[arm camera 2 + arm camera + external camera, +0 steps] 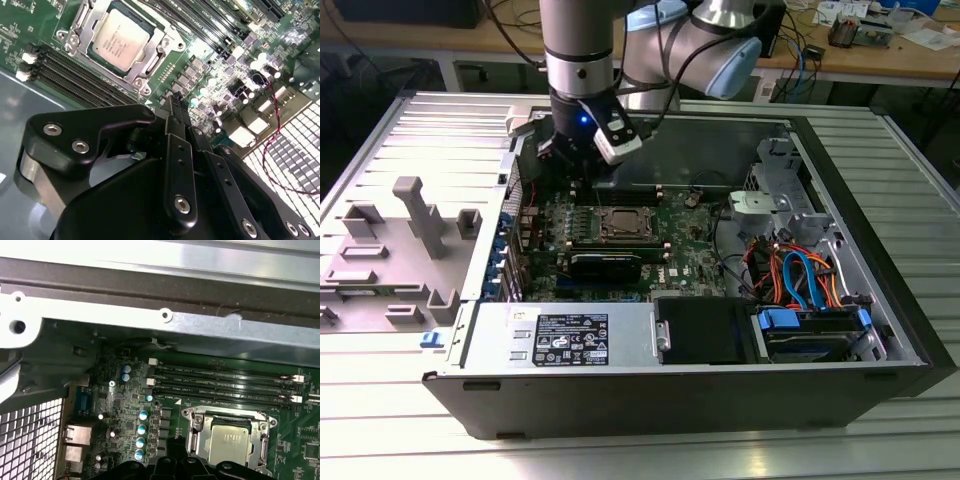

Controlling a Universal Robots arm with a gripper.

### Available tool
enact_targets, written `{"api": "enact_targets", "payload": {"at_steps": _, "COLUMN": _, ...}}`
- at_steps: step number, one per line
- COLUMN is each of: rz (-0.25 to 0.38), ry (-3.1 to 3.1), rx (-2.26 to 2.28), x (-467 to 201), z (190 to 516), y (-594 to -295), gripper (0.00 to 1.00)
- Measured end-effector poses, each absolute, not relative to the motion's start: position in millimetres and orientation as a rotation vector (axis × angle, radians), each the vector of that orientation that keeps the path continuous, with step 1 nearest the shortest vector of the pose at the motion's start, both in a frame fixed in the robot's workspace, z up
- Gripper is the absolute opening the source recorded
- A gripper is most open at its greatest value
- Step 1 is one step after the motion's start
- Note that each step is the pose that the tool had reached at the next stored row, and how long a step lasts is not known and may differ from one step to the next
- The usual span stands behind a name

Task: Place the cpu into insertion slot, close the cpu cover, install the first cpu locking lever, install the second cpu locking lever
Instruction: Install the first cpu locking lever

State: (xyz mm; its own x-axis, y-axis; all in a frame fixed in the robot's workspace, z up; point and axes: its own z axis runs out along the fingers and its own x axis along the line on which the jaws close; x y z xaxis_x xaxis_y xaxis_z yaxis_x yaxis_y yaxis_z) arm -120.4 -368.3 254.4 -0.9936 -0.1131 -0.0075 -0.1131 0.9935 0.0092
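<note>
The claw [172,107] had its fingers drawn together with nothing between them. It hung over the green motherboard [690,250] inside the open computer case [860,300], apart from the socket. In the exterior view the claw [570,160] stood near the case's far wall. The cpu [625,222] lay at about four o'clock from it, near but not touching.

In both wrist views the cpu [120,37] [229,440] sat flat in the insertion slot [603,228], with the cpu cover [150,56] lying down around its silvery top as a metal frame. Rows of small grey board parts [200,75] lay between the claw tip and the slot. The long black memory slots [225,382] ran just beside the slot.

Farther out in the exterior view, a silver power supply [560,335] sat at six o'clock from the cpu. Blue and orange cables [800,275] tangled at three o'clock. A grey moulded fixture [400,240] rested on the ribbed metal worktop [640,450] at nine o'clock from the case.
</note>
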Motion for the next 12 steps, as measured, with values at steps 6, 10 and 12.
{"api": "enact_targets", "payload": {"at_steps": 6, "rz": 0.008, "ry": 3.128, "rx": -0.178, "x": -123, "z": 269, "y": -361, "gripper": 0.11}}
{"api": "enact_targets", "payload": {"at_steps": 10, "rz": 0.005, "ry": 3.128, "rx": -0.178, "x": -128, "z": 269, "y": -353, "gripper": 0.11}}
{"api": "enact_targets", "payload": {"at_steps": 12, "rz": 0.004, "ry": 3.128, "rx": -0.178, "x": -129, "z": 269, "y": -351, "gripper": 0.11}}
